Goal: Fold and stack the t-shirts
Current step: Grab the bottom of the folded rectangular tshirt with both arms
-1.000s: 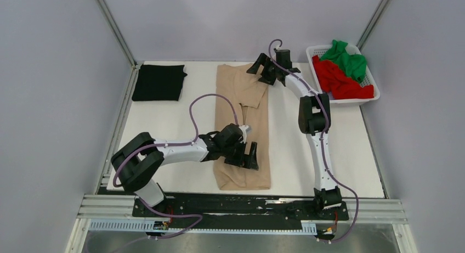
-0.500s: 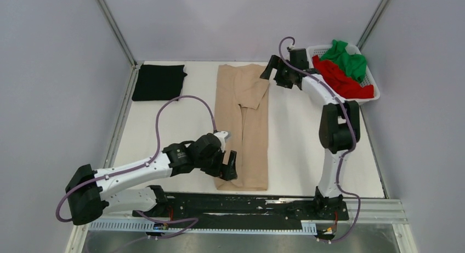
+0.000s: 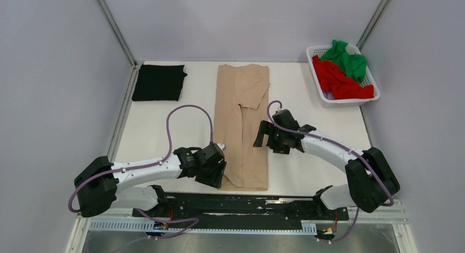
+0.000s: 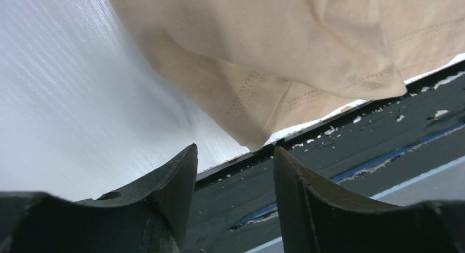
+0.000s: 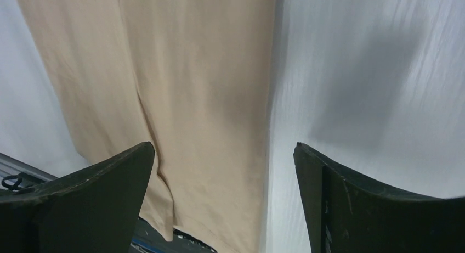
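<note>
Top external view: beige t-shirt (image 3: 242, 127) lies folded into a long strip on the white surface (image 3: 164, 127).
Left hand (image 3: 219, 176), fingers parted just short of the cloth, sits at its near left corner. Right hand (image 3: 268, 143), spread wide, hovers over its right edge. Black t-shirt (image 3: 159, 83) lies folded far left; red (image 3: 340, 80) and green (image 3: 348, 58) ones fill the basket (image 3: 345, 101).

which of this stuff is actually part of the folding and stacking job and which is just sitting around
Part of the job:
- beige t-shirt, laid flat mid-table
- black t-shirt, folded at the far left
- red t-shirt, bunched in the basket
- green t-shirt, also bunched in the basket

Just lying about:
- white basket at the far right
- table
</note>
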You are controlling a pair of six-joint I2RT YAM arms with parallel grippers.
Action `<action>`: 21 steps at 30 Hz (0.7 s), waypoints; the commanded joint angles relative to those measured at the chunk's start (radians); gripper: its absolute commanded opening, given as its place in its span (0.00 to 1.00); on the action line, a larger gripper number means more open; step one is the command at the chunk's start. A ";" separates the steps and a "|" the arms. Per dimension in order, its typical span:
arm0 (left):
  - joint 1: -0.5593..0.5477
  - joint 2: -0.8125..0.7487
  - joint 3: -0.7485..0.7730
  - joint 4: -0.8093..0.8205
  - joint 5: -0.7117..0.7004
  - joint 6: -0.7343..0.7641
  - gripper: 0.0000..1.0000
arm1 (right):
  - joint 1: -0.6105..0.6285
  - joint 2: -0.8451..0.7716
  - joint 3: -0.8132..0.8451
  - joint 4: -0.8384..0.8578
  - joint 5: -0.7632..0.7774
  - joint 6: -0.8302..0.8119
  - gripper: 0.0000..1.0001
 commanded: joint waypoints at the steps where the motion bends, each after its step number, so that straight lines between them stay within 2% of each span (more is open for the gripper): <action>1: -0.022 0.036 0.052 0.035 -0.074 -0.014 0.60 | 0.058 -0.131 -0.086 -0.034 0.049 0.113 0.98; 11: -0.083 0.161 0.131 0.007 -0.167 -0.020 0.56 | 0.120 -0.410 -0.285 -0.083 -0.115 0.203 0.92; 18: -0.139 0.263 0.228 -0.098 -0.291 -0.045 0.51 | 0.192 -0.421 -0.321 -0.075 -0.204 0.219 0.87; 21: -0.151 0.292 0.248 -0.127 -0.321 -0.062 0.45 | 0.227 -0.403 -0.332 -0.066 -0.218 0.237 0.82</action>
